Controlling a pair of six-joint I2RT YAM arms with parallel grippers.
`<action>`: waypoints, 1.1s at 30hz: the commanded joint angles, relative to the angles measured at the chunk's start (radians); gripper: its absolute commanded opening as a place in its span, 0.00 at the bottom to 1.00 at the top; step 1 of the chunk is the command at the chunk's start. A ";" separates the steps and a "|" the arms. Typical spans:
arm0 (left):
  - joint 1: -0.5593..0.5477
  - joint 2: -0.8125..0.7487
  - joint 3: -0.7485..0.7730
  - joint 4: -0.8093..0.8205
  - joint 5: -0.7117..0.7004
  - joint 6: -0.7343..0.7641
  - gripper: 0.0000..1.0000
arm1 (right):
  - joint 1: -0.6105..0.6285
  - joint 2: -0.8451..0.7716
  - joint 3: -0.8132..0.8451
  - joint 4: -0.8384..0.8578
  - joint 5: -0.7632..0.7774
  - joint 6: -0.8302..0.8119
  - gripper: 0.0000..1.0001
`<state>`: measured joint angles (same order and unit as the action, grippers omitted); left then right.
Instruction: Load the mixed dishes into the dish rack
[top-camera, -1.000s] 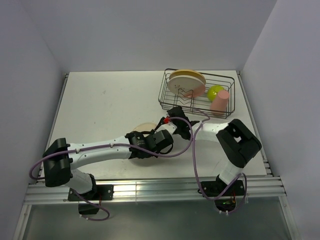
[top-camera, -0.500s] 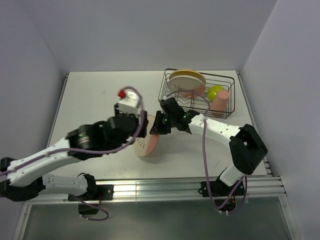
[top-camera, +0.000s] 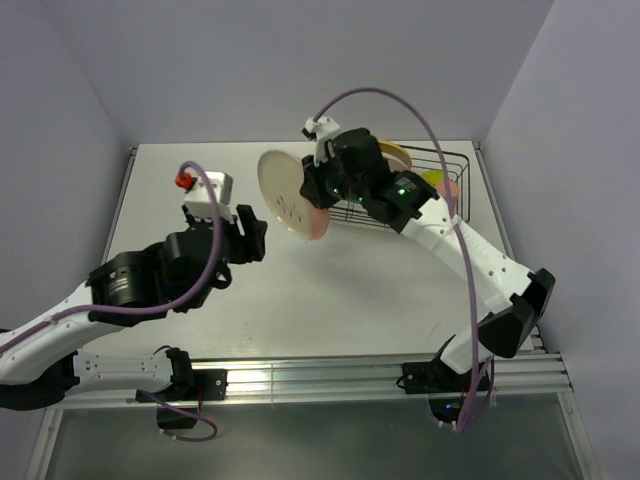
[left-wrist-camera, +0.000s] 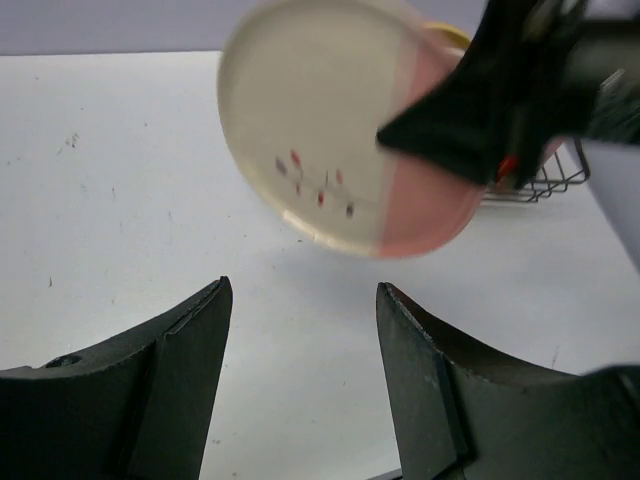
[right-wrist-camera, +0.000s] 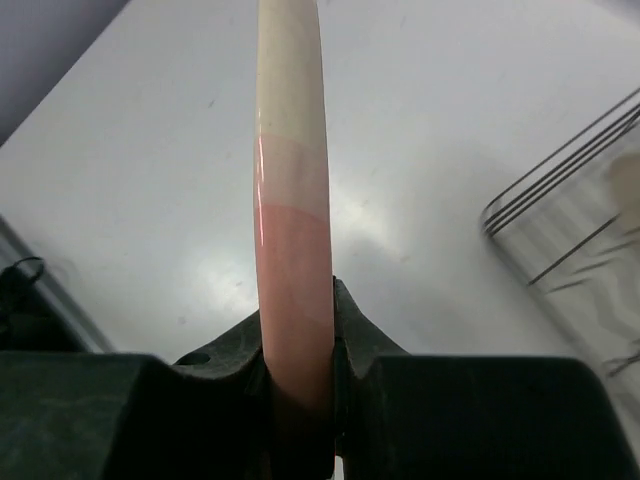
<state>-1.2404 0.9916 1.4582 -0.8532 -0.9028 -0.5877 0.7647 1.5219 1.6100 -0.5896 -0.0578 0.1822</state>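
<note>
Clamping the pink-segment plate (top-camera: 288, 195) upright in mid-air beside the dish rack (top-camera: 440, 152), the right gripper (right-wrist-camera: 298, 335) holds seemingly the last dish (bowl (top-camera: 431, 178) and cup (top-camera: 450, 190) sit inside); the left gripper (left-wrist-camera: 302, 300) gapes empty.

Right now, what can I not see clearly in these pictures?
- Top view: the right arm covers most of the dish rack, so its contents cannot be counted.
- Right wrist view: the held plate is edge-on; its face is hidden.
- Left wrist view: the blurred right gripper hides part of the plate's rim.
</note>
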 joint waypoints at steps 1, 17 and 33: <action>-0.002 0.038 -0.006 0.000 0.021 0.008 0.65 | -0.027 -0.095 0.183 0.039 0.056 -0.350 0.00; 0.038 0.054 0.014 -0.053 0.036 0.002 0.67 | -0.390 -0.218 0.074 -0.119 -0.315 -1.115 0.00; 0.116 0.117 0.030 -0.061 0.108 0.006 0.66 | -0.498 -0.074 0.105 -0.196 -0.405 -1.271 0.00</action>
<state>-1.1355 1.1065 1.4483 -0.9112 -0.8169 -0.5873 0.2890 1.4353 1.6547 -0.8783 -0.4164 -1.0332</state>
